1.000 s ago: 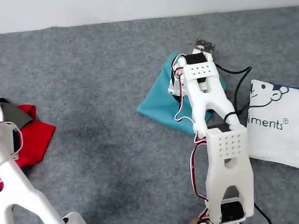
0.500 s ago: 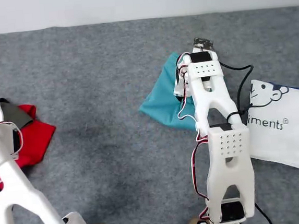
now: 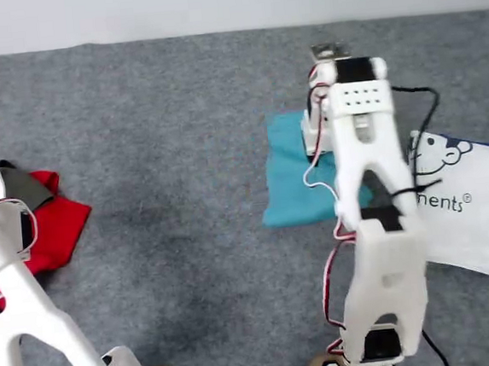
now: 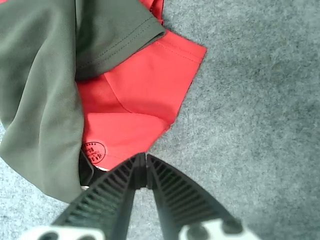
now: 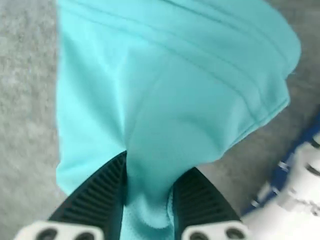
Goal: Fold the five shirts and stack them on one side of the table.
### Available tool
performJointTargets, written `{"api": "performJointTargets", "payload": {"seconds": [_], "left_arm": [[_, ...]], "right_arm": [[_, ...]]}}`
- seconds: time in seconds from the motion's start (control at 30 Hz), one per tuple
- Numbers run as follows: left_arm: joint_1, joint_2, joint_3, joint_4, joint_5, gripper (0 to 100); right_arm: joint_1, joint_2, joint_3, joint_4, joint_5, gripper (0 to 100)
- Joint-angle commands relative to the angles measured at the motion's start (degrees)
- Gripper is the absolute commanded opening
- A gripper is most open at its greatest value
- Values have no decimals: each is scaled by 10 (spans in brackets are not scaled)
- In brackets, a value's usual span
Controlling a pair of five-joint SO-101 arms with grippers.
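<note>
A teal shirt [image 3: 291, 175] lies folded on the grey table right of centre. My right gripper [image 5: 148, 192] is shut on a pinch of the teal shirt [image 5: 165, 100], and the right arm [image 3: 362, 138] covers that shirt's right part in the high view. A white shirt [image 3: 474, 214] with blue print lies flat at the right edge. At the left edge a red shirt [image 3: 55, 225] lies with a dark olive shirt [image 3: 22, 187] on top. My left gripper [image 4: 145, 172] is shut and empty, hanging over the red shirt [image 4: 145, 95] beside the olive shirt [image 4: 45, 75].
Grey felt covers the table [image 3: 161, 113]. A wide bare stretch lies between the left pile and the teal shirt. The left arm [image 3: 14, 289] stands at the front left. A pale wall runs behind the table's far edge.
The right arm mainly lifted, dragging the teal shirt with it. The shirt turned from a slanted diamond into a squarer shape nearer the white shirt. The left arm stayed still.
</note>
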Motion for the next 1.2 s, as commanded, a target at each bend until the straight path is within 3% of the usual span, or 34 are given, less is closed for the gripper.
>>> {"api": "performJointTargets", "payload": {"seconds": [0.0, 0.4, 0.83, 1.17], "left_arm": [[-2, -18, -2, -9, -4, 5], [-1, -18, -2, -11, -4, 5], [-1, -17, -2, -11, -4, 5], [-1, -17, -2, -9, -4, 5]], "right_arm": [[27, -136, 57, 26, 39, 9], [186, -370, 193, 25, 181, 9], [297, -362, 200, -4, 299, 9], [398, -237, 216, -94, 375, 15]]}}
